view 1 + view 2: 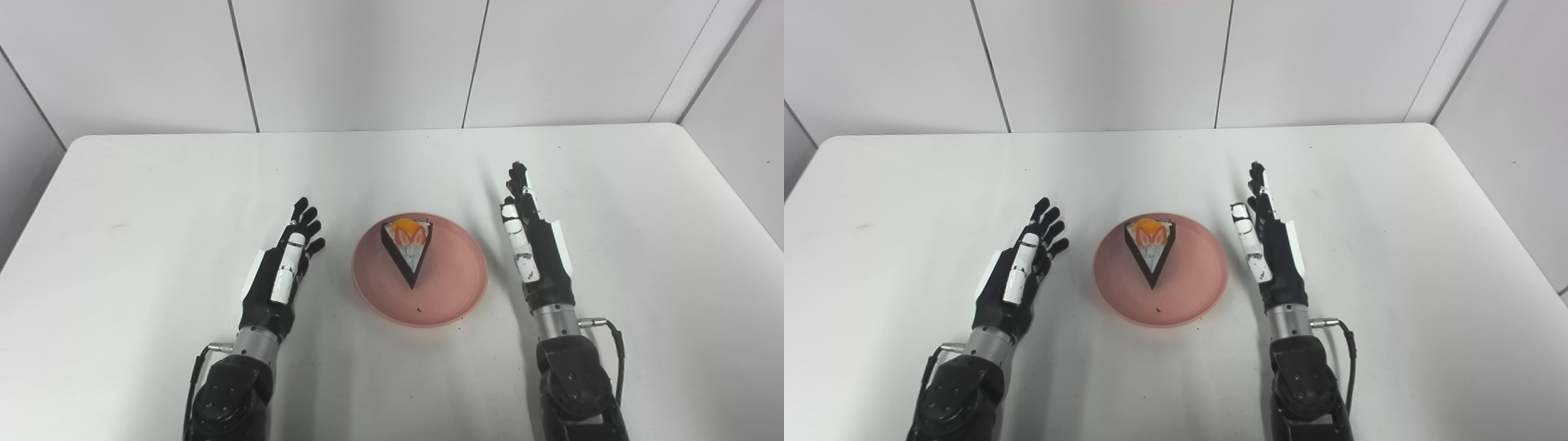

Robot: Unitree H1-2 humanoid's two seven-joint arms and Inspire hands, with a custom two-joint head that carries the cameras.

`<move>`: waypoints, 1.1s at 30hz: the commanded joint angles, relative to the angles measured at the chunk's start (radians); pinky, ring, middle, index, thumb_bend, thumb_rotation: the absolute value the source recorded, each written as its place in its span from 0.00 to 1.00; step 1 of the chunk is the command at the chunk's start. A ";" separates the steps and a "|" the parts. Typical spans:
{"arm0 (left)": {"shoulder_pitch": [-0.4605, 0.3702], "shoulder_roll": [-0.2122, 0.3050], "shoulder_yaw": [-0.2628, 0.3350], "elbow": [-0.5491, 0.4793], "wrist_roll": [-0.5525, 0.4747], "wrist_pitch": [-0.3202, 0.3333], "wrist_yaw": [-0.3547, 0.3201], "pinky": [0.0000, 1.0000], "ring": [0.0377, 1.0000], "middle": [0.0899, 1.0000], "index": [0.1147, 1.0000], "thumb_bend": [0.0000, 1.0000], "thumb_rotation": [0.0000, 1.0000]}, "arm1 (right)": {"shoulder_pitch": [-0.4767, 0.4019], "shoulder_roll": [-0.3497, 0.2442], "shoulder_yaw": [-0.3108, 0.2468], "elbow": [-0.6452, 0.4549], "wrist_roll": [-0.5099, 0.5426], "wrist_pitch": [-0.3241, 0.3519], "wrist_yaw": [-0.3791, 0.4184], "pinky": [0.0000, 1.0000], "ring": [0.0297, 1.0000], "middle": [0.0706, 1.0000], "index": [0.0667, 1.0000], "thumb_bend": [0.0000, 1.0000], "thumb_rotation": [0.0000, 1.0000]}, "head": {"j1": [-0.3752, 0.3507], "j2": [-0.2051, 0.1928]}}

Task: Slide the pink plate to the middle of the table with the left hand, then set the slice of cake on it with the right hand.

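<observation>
The round pink plate point(420, 272) sits on the white bench point(153, 202) between the two hands, near the bench middle. The triangular slice of cake point(408, 246), dark-edged with white cream, strawberry pieces and an orange fruit segment on top, lies on the plate with its tip pointing toward the robot. Judged from this layout, both task steps appear complete.

Left hand point(283, 269): released, fingers extended and spread, holding nothing, just to the left of the plate and clear of its rim. Right hand point(1268, 245): released, fingers extended and standing edge-on, holding nothing, just to the right of the plate, apart from it.

Hazards from this state:
- Both hands flank the plate closely. Any inward sweep during withdrawal could strike the rim and push the plate off centre
- The slice occupies the far half of the plate, between the hands. A knock to the near rim could tip or slide it toward the far edge
- A small dark crumb point(419, 310) lies on the plate nearer the robot; it suggests the slice sheds material if disturbed
- Recommended: retract each hand straight back and outward, away from the plate
</observation>
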 commanded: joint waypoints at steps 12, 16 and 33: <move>-0.022 0.028 0.007 0.051 0.016 -0.036 0.010 0.96 0.96 0.97 0.98 0.39 1.00 | -0.007 -0.009 0.037 -0.037 0.050 0.100 -0.002 1.00 1.00 1.00 1.00 0.22 1.00 | -0.001 -0.002; -0.030 0.029 0.009 0.063 0.012 -0.039 0.010 0.96 0.96 0.97 0.98 0.40 1.00 | -0.007 -0.012 0.045 -0.048 0.039 0.133 -0.008 1.00 1.00 1.00 1.00 0.22 1.00 | -0.001 0.000; -0.034 0.027 0.005 0.061 0.020 -0.014 0.016 0.93 0.94 0.96 0.96 0.39 1.00 | -0.005 -0.012 0.050 -0.047 0.048 0.161 -0.014 1.00 0.99 1.00 1.00 0.21 1.00 | -0.003 -0.008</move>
